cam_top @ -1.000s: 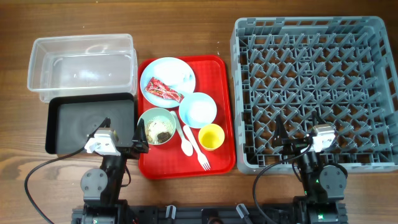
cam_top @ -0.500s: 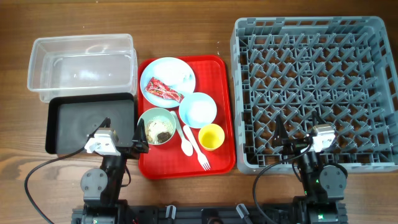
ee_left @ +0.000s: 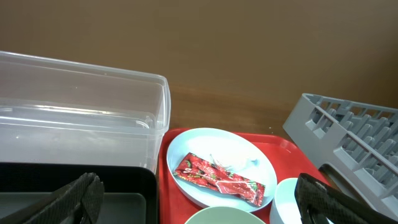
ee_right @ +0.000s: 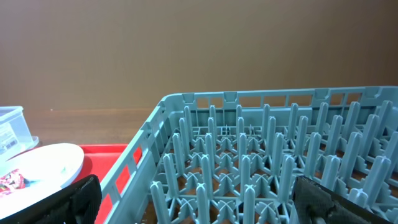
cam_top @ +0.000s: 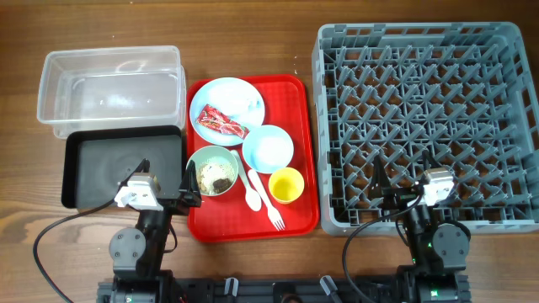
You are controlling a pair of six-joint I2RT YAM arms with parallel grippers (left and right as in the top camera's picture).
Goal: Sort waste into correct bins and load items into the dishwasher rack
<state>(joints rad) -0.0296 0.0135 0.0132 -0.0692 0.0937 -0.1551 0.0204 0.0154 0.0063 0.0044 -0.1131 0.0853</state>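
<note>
Left gripper (ee_left: 202, 205): jaws wide, holding nothing, above near-right corner of black tray (cam_top: 101, 168).
Right gripper (ee_right: 202, 202): jaws wide, holding nothing, above near edge of rack (cam_top: 421, 126).
Wrapper (cam_top: 221, 122) and tissue (ee_left: 239, 163) on plate (cam_top: 232, 93).
Rice scraps (cam_top: 215, 175) in green bowl (cam_top: 194, 160).
Blue bowl (cam_top: 268, 148), yellow cup (cam_top: 286, 185), spoon (cam_top: 253, 198) and fork (cam_top: 271, 210) near front of red tray (cam_top: 301, 126), plate behind them.
Clear tub (cam_top: 109, 97) behind black tray, edges touching.
Red tray sits between bins and rack.
</note>
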